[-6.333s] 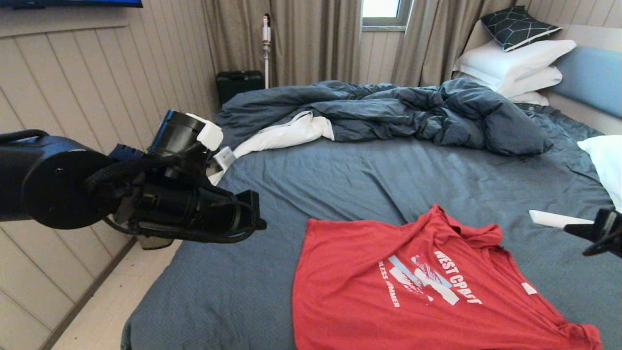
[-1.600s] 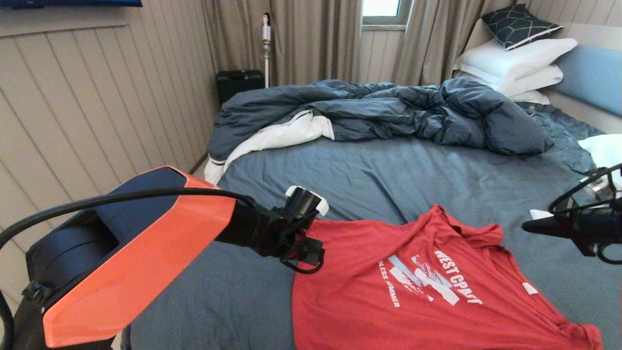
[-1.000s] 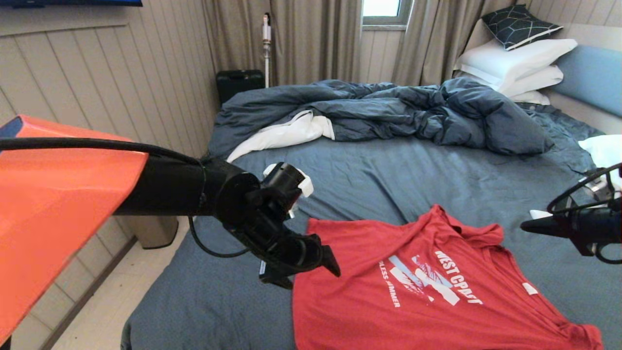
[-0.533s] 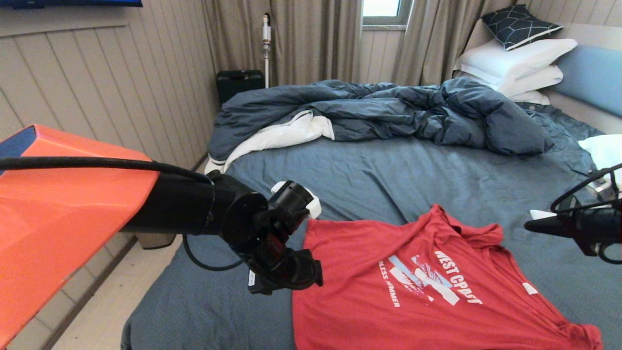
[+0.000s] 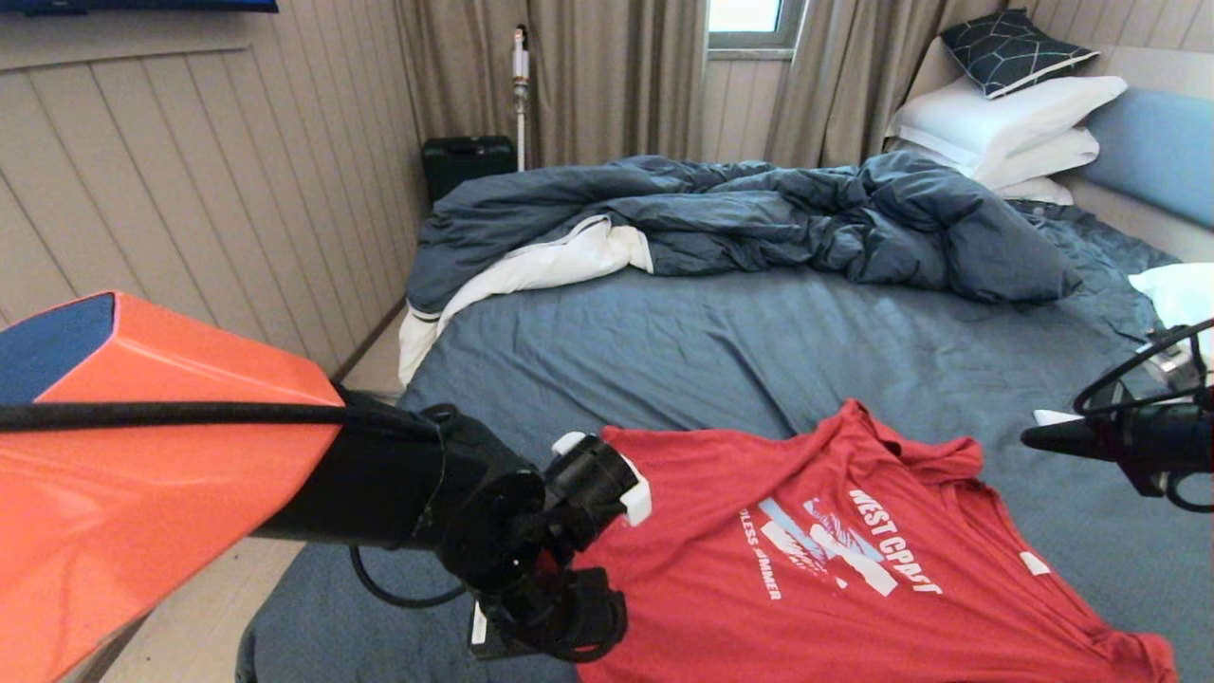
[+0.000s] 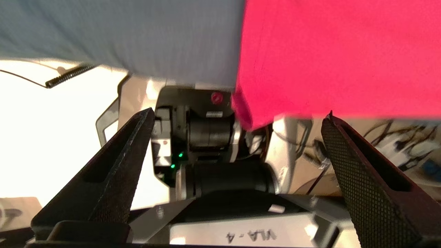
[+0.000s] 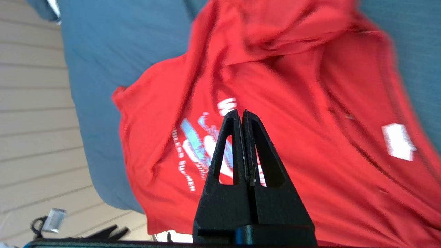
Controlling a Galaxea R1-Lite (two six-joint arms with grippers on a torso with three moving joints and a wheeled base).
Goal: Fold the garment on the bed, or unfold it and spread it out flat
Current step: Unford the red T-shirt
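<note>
Two black left fingers spread wide apart, nothing between them, aimed at the near edge of the bed where the red cloth hangs over. Left gripper low at the near left corner of the garment, just beside its hem, seen in the head view only as a black wrist and orange arm shell reaching in from the left. Right gripper pressed fully closed, tips together and empty, held in the air above the shirt near the right edge of the head view, apart from the cloth. Red T-shirt lying mostly flat on the near part of the bed, chest graphic and white "WEST COAST" lettering face up, collar area bunched toward the far right, near edge draping over the mattress side. Rumpled dark blue duvet with white lining heaped across the far side. White pillows stacked at the far right against the light blue headboard.
</note>
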